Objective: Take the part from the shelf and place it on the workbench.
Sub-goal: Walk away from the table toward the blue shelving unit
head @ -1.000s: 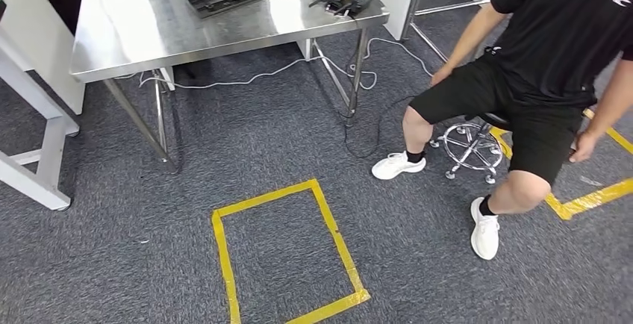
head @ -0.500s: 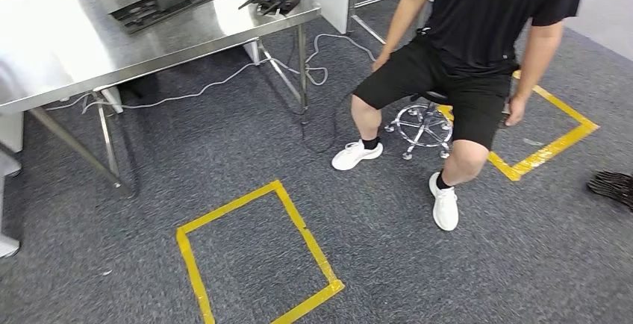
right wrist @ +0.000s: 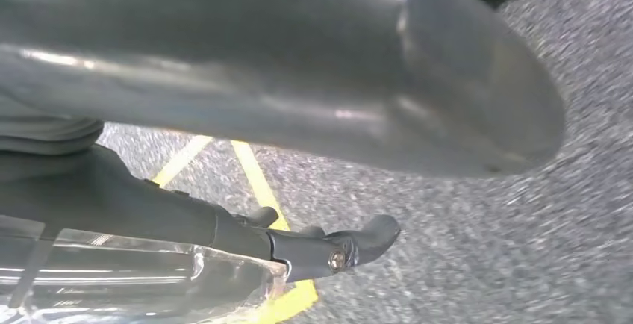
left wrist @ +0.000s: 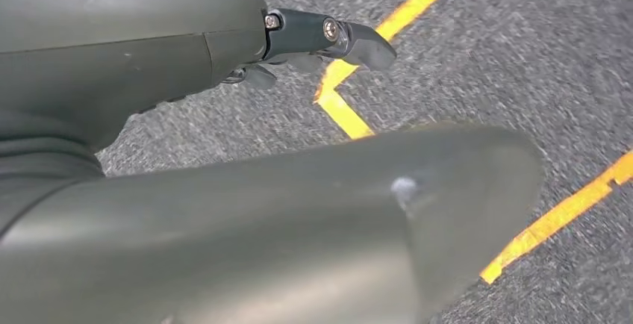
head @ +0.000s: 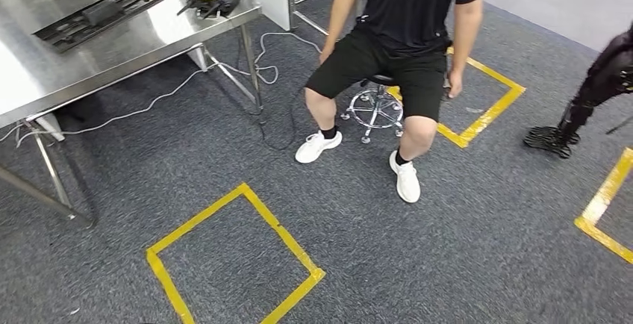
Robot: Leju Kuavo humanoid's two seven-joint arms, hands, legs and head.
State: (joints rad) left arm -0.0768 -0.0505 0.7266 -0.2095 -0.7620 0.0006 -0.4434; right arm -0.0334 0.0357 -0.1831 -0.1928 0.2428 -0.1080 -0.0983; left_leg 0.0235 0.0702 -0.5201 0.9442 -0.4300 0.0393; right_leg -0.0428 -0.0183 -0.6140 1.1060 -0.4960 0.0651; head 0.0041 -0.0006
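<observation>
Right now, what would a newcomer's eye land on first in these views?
A person in black sits on a wheeled stool mid-floor, just right of the steel workbench that carries a black tray. A yellow tape square marks the carpet in front. In the right wrist view, the right robot hand is open and empty.

The floor (head: 418, 264) is dark blue-grey carpet with a fine speckle, marked with squares of yellow tape (head: 231, 257). The worktop (head: 89, 55) is bare silver steel with a bright sheen — on it lie a black tray (head: 97, 16) and a black device (head: 211, 0). A pale grey cable (head: 172, 92) trails over the carpet beneath it. The person (head: 407, 18) wears a black shirt, black shorts, black socks and white shoes (head: 319, 147), seated on a chrome stool (head: 375, 107). The left hand (left wrist: 224, 189) is dull grey-green, its fingers (left wrist: 351, 36) darker — the right hand (right wrist: 261, 78) is glossy grey with dark fingers (right wrist: 358, 242).
</observation>
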